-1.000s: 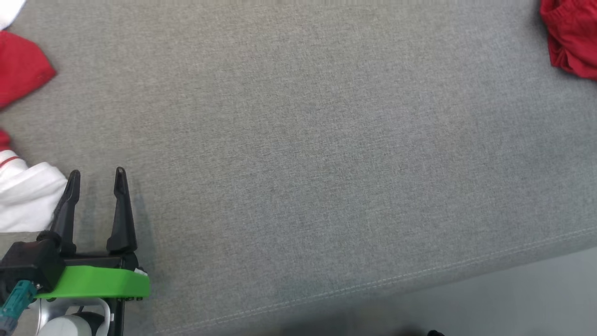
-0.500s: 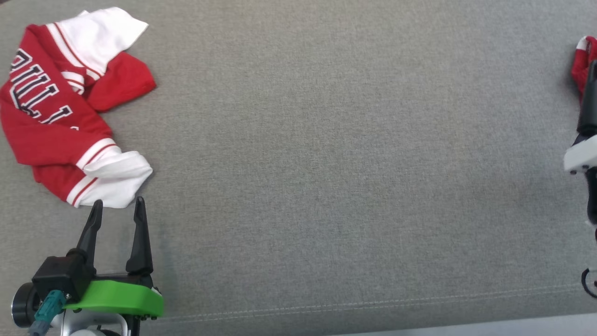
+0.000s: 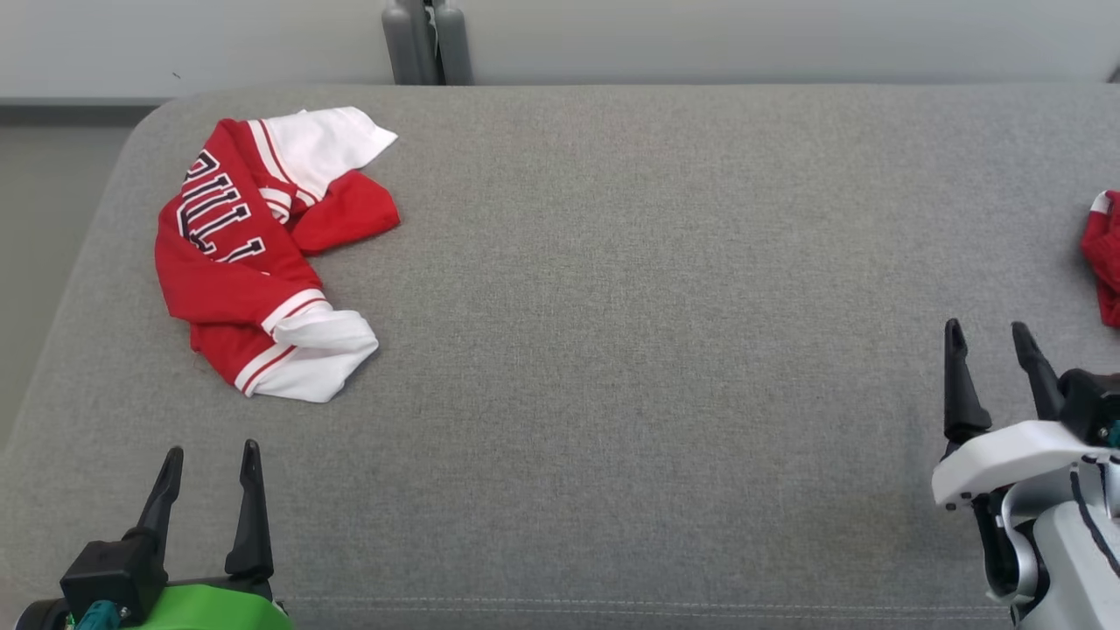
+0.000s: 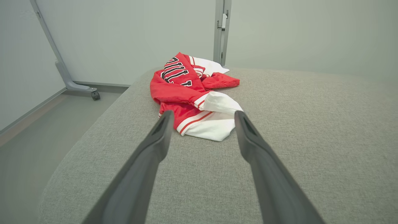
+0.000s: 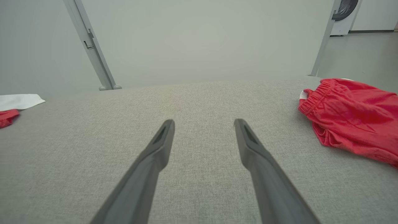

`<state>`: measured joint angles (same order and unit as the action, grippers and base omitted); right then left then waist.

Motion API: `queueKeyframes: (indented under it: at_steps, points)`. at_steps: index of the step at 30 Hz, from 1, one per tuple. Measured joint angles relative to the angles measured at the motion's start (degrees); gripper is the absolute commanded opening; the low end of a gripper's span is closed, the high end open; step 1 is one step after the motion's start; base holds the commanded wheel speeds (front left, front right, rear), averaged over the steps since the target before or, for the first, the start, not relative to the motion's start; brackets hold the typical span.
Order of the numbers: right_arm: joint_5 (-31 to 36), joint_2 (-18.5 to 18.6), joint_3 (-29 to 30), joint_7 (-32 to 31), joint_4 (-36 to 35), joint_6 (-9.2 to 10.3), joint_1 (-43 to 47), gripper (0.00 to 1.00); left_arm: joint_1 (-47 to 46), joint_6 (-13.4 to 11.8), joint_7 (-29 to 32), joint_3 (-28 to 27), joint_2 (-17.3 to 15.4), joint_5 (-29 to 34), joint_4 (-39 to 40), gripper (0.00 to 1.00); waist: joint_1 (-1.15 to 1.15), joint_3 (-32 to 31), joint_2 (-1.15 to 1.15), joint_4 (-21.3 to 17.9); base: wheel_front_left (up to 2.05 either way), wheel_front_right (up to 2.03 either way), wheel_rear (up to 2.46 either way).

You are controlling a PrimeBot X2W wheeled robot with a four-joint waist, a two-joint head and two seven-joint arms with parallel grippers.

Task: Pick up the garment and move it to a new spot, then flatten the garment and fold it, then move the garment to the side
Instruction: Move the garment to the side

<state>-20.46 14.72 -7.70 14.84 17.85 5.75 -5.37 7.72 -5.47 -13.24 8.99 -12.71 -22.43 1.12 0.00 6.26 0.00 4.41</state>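
The head camera looks down from behind the left gripper (image 3: 213,447) and right gripper (image 3: 986,325); each wrist camera skims low along its fingers (image 4: 146,161), sharing the grey cushion (image 3: 612,350) ahead.

A lab, judging by wheeled partition screens (image 4: 124,37) behind a padded bench (image 3: 612,350).

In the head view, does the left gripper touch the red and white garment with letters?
No, the left gripper stands open and short of the garment, with bare grey cushion between them.

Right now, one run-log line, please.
left pincer open, empty | right pincer open, empty | red shorts untouched, right | lettered red-and-white top crumpled, left
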Motion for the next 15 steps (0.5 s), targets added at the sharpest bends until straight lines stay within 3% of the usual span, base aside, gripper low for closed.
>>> queueKeyframes:
  at_steps: [15]
  points:
    - [2.8,-2.5,1.4,0.0,-5.1,0.92,7.8,1.00,1.7,0.0,-0.5,-0.5,-0.2,0.0,1.2,1.00,0.00,-3.1,0.00,-3.2,0.00,0.00,0.00]
